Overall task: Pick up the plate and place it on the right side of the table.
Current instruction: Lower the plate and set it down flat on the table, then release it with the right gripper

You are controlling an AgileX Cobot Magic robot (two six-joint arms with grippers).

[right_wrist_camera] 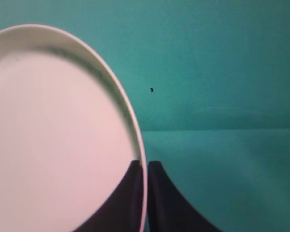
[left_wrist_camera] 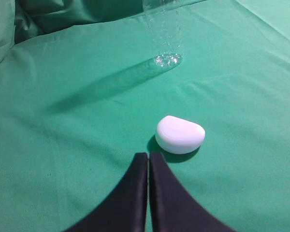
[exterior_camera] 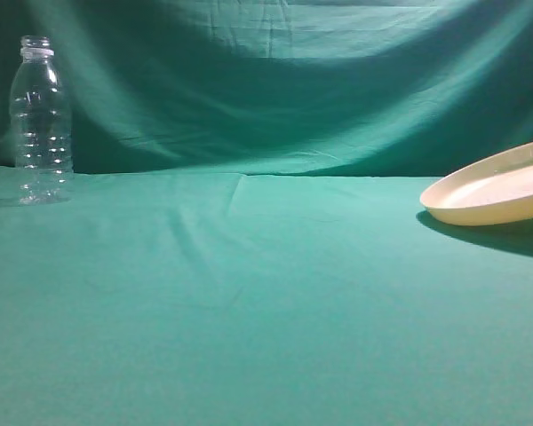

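Observation:
The cream-yellow plate is at the far right of the exterior view, tilted and lifted, with its shadow on the teal table below. In the right wrist view the plate fills the left half, and my right gripper is shut on its rim, one finger inside and one outside. My left gripper is shut and empty, low over the cloth just short of a small white rounded object. Neither gripper shows in the exterior view.
A clear plastic bottle stands upright at the far left of the table; its base also shows in the left wrist view. A darker wrinkled green backdrop hangs behind the table.

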